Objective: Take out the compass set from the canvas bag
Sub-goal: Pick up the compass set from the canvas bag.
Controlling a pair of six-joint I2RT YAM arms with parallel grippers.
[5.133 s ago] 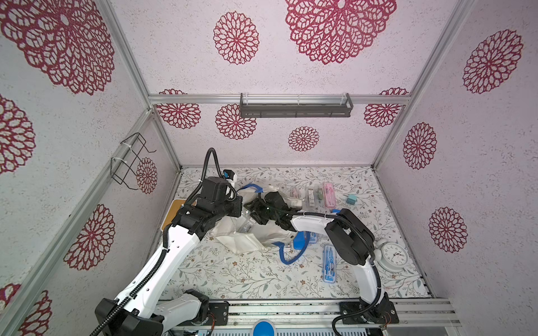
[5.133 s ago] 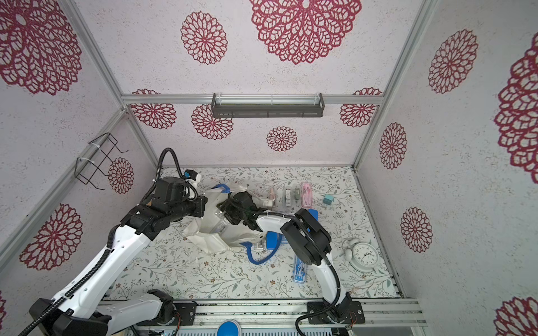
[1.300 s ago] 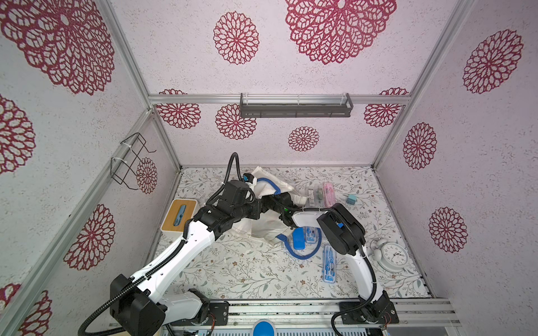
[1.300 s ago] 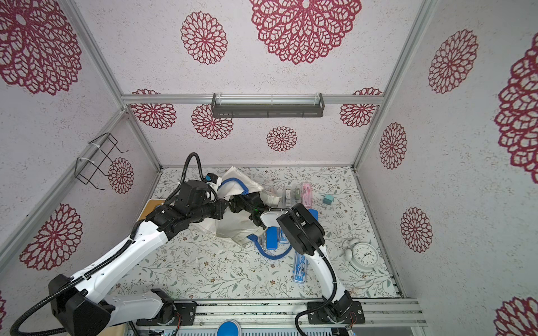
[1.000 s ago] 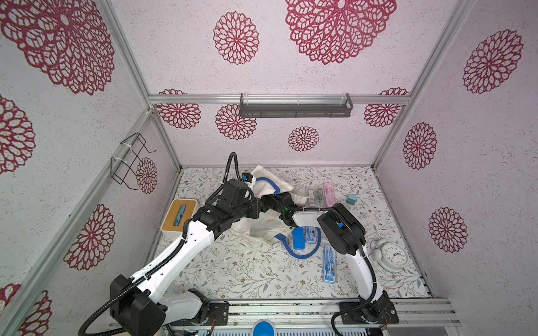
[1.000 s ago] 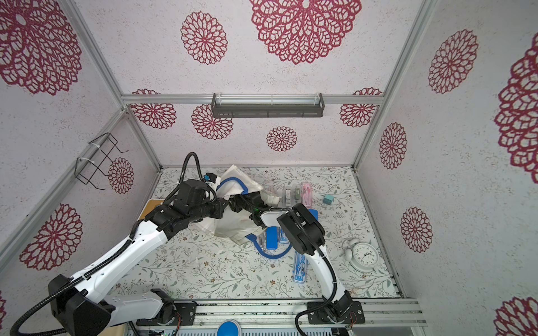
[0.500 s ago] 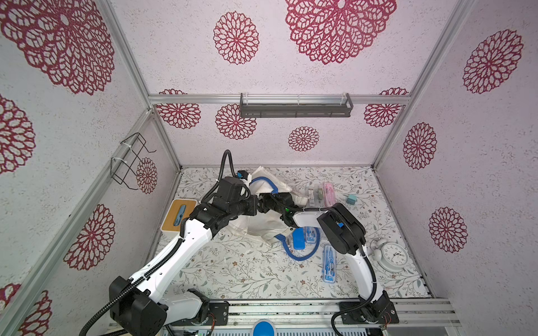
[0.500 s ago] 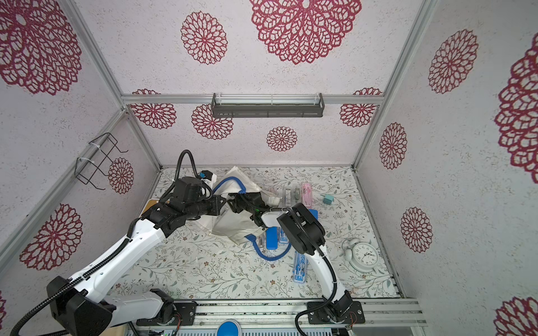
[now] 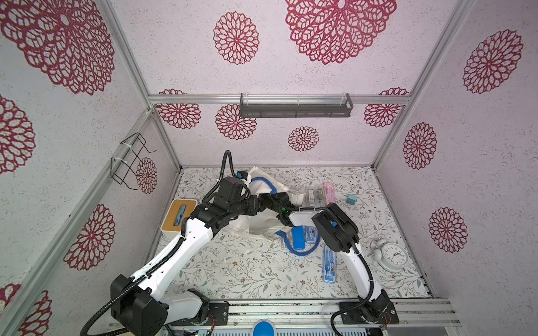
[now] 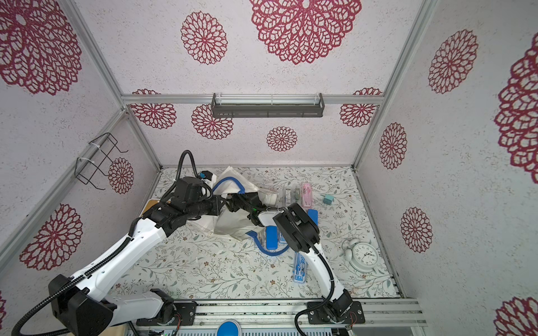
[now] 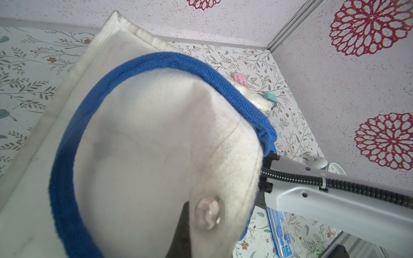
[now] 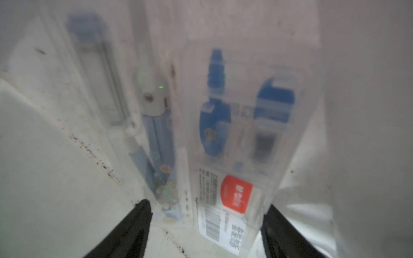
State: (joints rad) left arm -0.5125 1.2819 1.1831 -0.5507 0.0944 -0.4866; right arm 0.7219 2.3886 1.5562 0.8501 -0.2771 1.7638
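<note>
Floral-print table [image 9: 233, 267] inside a booth of pale walls with big red rosettes, aluminium posts at the corners. On the back wall, a grey shelf [image 9: 295, 106]; on the left wall, a wire rack [image 9: 131, 163].

Mid-table, toward the back: bag [image 9: 262, 227], crumpled and held up, one blue handle [image 11: 156, 60] arched across its white cloth.

Pinched tight on the bag's rim, beside a snap button [image 11: 206, 214]: left gripper [image 9: 257, 207].

Reaching into the bag's mouth from the right: right gripper [image 12: 209, 203], jaws spread wide, straddling the near ends of two clear cases. Contact with either not clear.

Inside the bag, side by side: compass set [image 12: 241, 134] with a dark blue compass and a red label, and a case [image 12: 161, 156] with a pale blue one, both blurred.

Loose on the table:
- blue case [image 9: 329, 267] beside the right arm
- pink case [image 9: 329, 190] and teal block [image 9: 351, 199] toward the back
- clock [image 9: 393, 256] at the right
- wood-topped box [image 9: 179, 215] at the left edge
</note>
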